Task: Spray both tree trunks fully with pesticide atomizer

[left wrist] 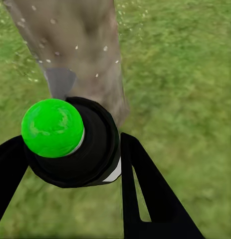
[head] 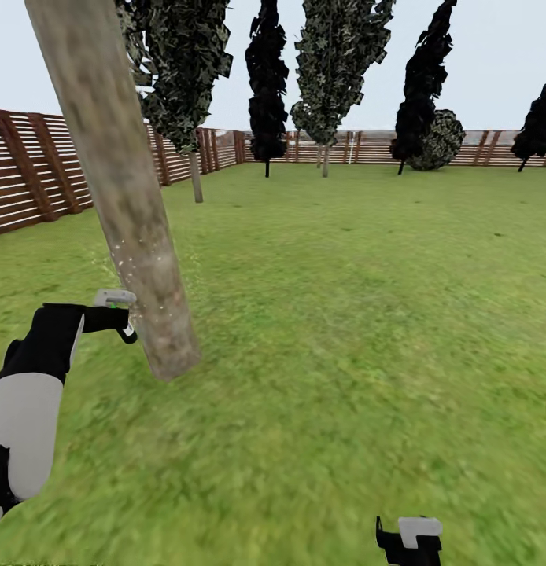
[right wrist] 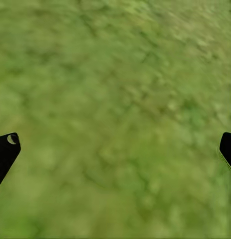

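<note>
My left gripper is clamped on the pesticide atomizer, its nozzle just beside the near tree trunk, where white droplets speckle the bark. My right gripper hangs spread wide over grass. I reckon the risk is patchy coverage: spraying from one spot could leave the trunk's far side and upper part dry.

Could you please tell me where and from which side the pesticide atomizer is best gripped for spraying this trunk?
Grip the pesticide atomizer around its round black body, below the green top, from behind. The left end effector already does, fingers on opposite sides, its front facing the speckled tree trunk.
</note>
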You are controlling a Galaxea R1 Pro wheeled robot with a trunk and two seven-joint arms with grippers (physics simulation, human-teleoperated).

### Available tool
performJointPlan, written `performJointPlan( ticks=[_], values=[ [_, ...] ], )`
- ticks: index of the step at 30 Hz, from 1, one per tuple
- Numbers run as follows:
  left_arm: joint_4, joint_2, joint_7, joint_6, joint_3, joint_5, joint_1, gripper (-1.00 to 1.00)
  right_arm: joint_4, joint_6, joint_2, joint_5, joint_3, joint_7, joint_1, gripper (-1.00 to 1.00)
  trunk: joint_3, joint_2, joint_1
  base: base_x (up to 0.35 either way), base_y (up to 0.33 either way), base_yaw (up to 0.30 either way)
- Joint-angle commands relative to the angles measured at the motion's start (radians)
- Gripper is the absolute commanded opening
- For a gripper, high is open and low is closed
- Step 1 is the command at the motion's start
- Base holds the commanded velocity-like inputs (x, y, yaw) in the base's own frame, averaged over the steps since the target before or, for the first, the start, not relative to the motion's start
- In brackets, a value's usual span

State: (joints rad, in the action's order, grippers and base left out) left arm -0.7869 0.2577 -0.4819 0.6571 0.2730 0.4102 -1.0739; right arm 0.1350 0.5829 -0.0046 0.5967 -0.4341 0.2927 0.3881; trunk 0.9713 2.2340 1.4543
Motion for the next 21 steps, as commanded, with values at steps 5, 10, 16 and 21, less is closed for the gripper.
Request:
performJointPlan(
  ticks=[5,10,16,21],
  values=[
    [0.000,-0.003,0.011,0.001,0.004,-0.001,0.000,-1.00,0.000,0.000,0.000,0.000,0.000,-0.001,0.000,1.00,0.000,0.000,0.000,0.084,-0.256,0.006],
    [0.008,0.023,0.037,0.002,0.010,0.001,0.001,-1.00,0.000,0.000,0.000,0.000,0.000,-0.001,0.000,1.00,0.000,0.000,0.000,0.262,-0.175,0.000],
    [0.015,0.043,0.118,0.001,0.006,-0.006,0.037,-1.00,0.000,0.000,0.000,0.000,0.000,-0.001,0.000,1.00,0.000,0.000,0.000,0.280,-0.163,0.187],
    [0.017,-0.007,0.117,0.001,0.007,-0.011,0.037,-1.00,0.000,0.000,0.000,0.000,0.000,-0.001,0.000,1.00,0.000,0.000,0.000,0.280,-0.161,0.211]
  ],
)
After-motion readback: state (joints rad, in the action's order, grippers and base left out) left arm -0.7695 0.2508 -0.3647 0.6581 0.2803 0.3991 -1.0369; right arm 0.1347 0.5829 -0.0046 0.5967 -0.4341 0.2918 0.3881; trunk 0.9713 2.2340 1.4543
